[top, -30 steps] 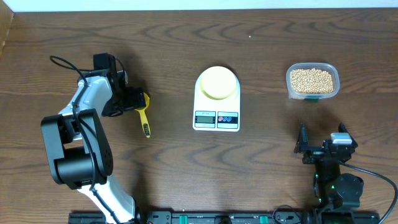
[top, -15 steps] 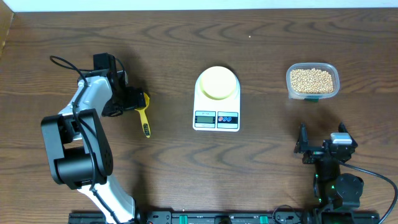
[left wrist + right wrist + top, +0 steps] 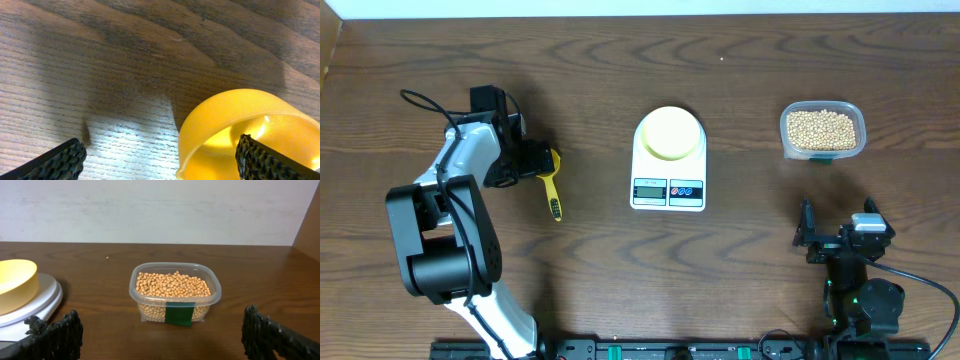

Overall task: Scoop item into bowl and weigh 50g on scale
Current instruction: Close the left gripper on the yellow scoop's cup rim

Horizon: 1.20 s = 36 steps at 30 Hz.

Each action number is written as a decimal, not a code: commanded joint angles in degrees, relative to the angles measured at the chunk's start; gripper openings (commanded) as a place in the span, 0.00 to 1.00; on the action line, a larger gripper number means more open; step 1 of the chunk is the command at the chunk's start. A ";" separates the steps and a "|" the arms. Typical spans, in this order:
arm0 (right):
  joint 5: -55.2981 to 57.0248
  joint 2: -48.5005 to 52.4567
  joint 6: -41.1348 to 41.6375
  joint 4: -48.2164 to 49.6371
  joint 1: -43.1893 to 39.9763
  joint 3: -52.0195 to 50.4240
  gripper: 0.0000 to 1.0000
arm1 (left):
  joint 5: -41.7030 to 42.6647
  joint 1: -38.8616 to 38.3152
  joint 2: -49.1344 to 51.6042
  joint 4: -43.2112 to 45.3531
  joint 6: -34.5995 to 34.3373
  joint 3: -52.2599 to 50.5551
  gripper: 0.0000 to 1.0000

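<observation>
I am hovering my released left tool (image 3: 533, 162) over the yellow scoop (image 3: 552, 192), its cup sitting off-centre toward one finger (image 3: 270, 162), my right tool (image 3: 162, 342) hanging released near the tub (image 3: 784, 128) of soybeans (image 3: 822, 128), bowl (image 3: 670, 132) resting on the scale (image 3: 650, 172); closing now risks flicking the scoop aside.

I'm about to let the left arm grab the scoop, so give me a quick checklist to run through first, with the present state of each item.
1. Left gripper open: ok.
2. Yellow scoop centred between its fingers: not ok, it sits close to one finger.
3. Pale yellow bowl on the scale: ok.
4. Clear tub uncovered, beans inside: ok.
5. Scale's display zeroed: cannot tell, too small.
6. Right gripper open, apart from the tub: ok.
</observation>
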 commanded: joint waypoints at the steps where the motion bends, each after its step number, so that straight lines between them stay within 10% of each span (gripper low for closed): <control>1: 0.07 -0.37 0.74 -0.26 -0.31 -0.09 0.99 | -0.76 0.31 0.96 0.07 0.35 -0.33 0.98; 36: 0.07 -0.37 0.74 -0.26 -0.31 -0.09 0.99 | -0.76 0.31 0.96 0.09 0.35 -0.33 0.32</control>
